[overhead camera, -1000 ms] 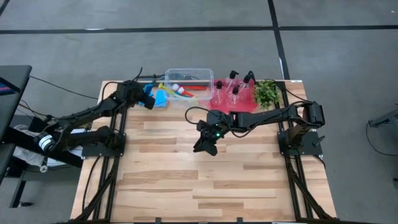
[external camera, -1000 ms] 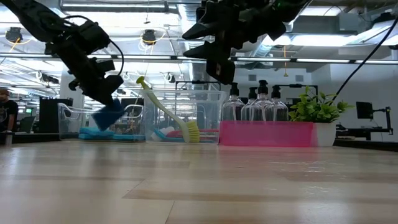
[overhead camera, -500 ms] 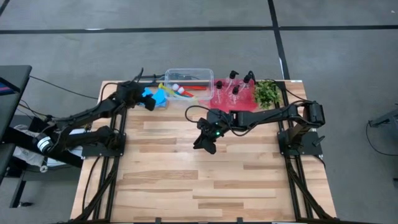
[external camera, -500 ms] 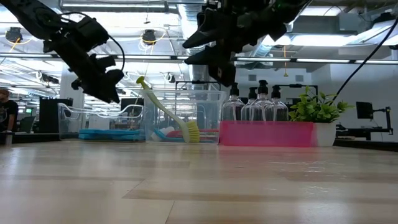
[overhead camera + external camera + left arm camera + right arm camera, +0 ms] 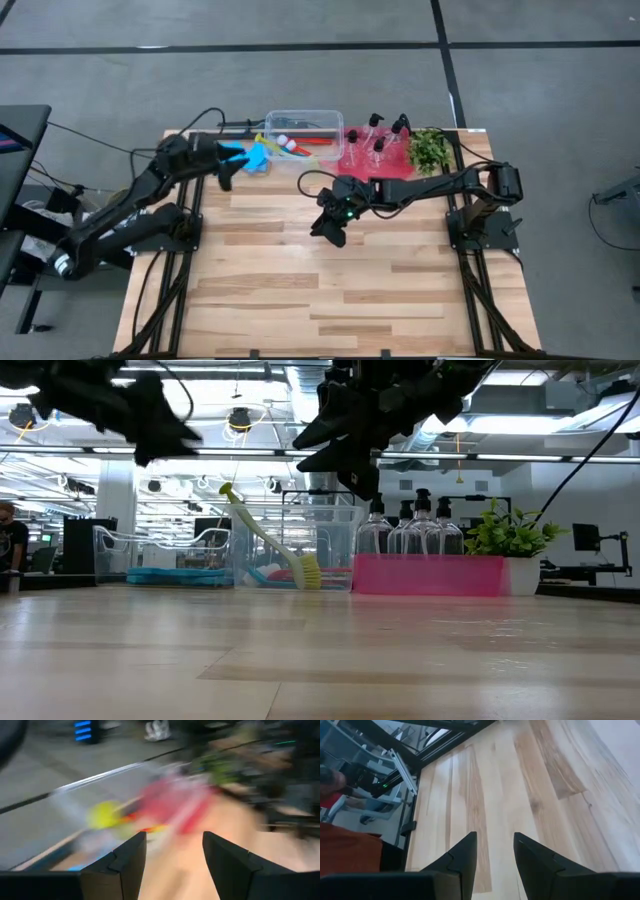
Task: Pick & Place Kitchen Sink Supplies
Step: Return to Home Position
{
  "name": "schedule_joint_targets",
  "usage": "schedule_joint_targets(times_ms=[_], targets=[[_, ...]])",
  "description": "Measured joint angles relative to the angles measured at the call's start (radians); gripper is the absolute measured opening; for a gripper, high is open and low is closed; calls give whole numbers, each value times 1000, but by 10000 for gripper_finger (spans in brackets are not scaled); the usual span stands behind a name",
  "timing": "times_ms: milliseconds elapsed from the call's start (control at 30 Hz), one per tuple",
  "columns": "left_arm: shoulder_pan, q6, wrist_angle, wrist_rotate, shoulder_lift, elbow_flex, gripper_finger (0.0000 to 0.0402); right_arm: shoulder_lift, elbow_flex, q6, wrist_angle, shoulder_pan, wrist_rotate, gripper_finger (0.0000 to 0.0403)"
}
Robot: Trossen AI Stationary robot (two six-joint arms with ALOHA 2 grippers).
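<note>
**Supplies look stowed; both arms hang empty-handed.**

From above, the left gripper (image 5: 227, 172) hangs with the blue sponges (image 5: 256, 156) just beside its fingertips, on the side toward the clear tub (image 5: 300, 118). The right gripper (image 5: 326, 228) hovers over the bare wooden table (image 5: 330, 290), with the pump bottles (image 5: 378, 135) on the red tray (image 5: 392, 168) well behind its fingers. At table height, the sponges lie low inside a clear bin (image 5: 105, 550), far beneath the left fingers. The yellow-green brush (image 5: 262, 538) leans out of the tub. The left wrist view is blurred, but its fingers (image 5: 125, 865) are spread with nothing between them. In the right wrist view the fingers (image 5: 462, 857) are parted too, with only boards beyond. Nothing lies loose on the table, so I'd reckon the placing is done and only parking the arms remains.
</note>
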Motion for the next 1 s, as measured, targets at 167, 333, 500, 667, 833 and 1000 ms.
schedule_joint_targets(times_ms=[167,333,500,667,833,1000], targets=[[0,-89,1,230,-136,0,191,0,0,-6,-1,0,0,123],[0,-203,1,235,-259,0,191,0,0,-19,-3,0,17,123],[-1,-212,1,187,-343,-2,191,0,0,-34,33,-1,149,123],[-5,-256,1,-9,-401,-74,191,-21,0,-111,134,-2,186,123],[-64,-307,42,-88,-437,-172,191,-92,0,-176,106,-1,203,123],[-190,-181,47,-133,-433,-241,191,-188,0,-246,48,-1,257,123]])
